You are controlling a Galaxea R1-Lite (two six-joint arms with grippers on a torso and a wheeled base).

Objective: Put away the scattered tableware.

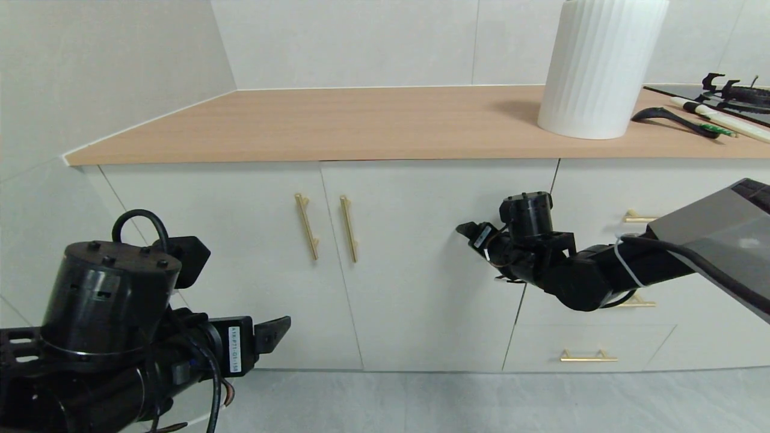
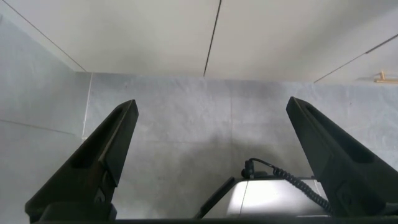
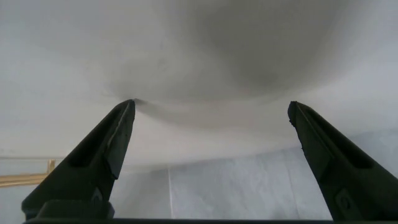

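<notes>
— On the right end of the counter (image 1: 361,120), past the white ribbed jar (image 1: 595,66), we see the tableware: a black ladle (image 1: 674,118) and pale chopsticks (image 1: 731,123), lying flat just beside each other.

— Which way do they run?

— The ladle's bowl end lies nearest the jar, and its handle runs off to the right and a little toward the counter's front edge. The chopsticks follow nearly the same line, just behind it.

— And our arms?

— Both are low, well apart from those pieces. Our right gripper (image 3: 211,106) is close against the cabinet door (image 1: 433,270), near the seam to the drawers (image 1: 601,343). Its fingers are spread wide with nothing between them. Our left gripper (image 2: 211,106) hangs lower, above the floor, equally wide and empty.

— Why there?

— We judge the right one is placed to open storage first, since the pieces need somewhere to go, though the jar might serve instead. Nothing is picked up yet.
</notes>
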